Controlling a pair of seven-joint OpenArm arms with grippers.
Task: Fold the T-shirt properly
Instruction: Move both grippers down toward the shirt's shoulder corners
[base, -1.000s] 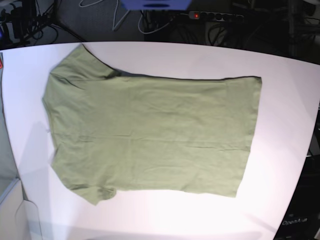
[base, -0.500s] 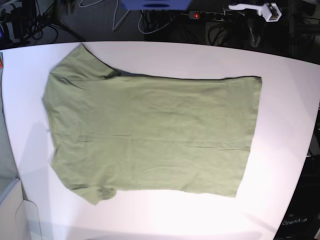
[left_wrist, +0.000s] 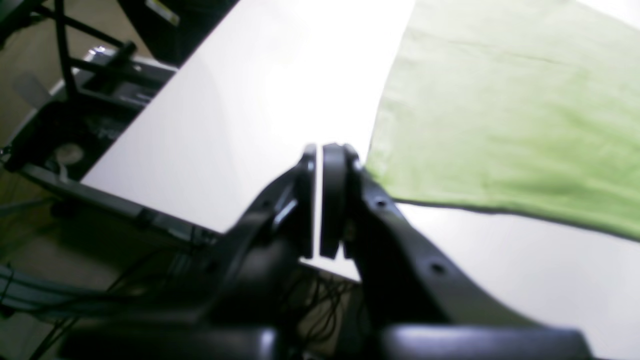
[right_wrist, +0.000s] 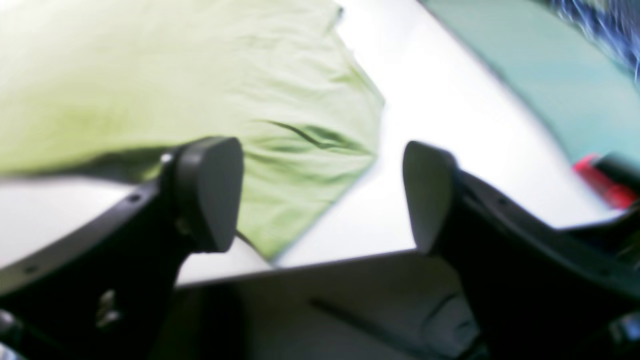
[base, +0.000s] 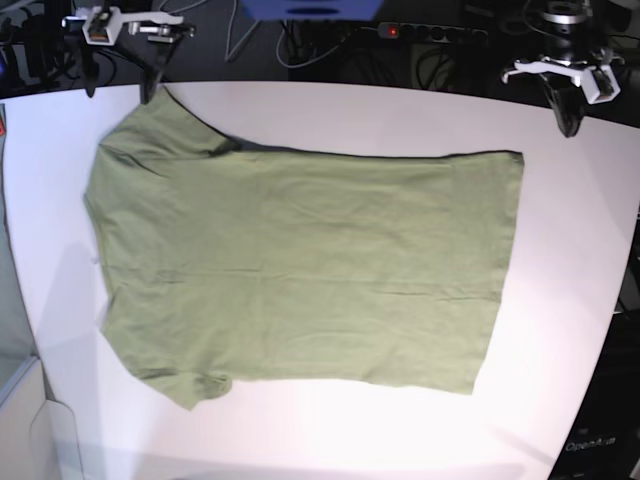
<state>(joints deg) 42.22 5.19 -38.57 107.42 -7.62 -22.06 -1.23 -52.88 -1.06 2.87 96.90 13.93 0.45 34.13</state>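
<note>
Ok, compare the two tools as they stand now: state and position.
The left tool is shut, pads nearly touching; the right tool is open with a wide gap. The left sits off the T-shirt's hem corner; the right sits at the sleeve end. Both hold nothing and hang at the table's far edge.

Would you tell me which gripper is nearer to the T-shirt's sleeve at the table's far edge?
Right. The right gripper hangs just beyond that sleeve; the left gripper is off the T-shirt's hem corner.

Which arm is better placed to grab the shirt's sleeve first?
Right. The right gripper is open, just off the T-shirt's far sleeve. The left gripper is shut, near the hem corner, away from either sleeve.
</note>
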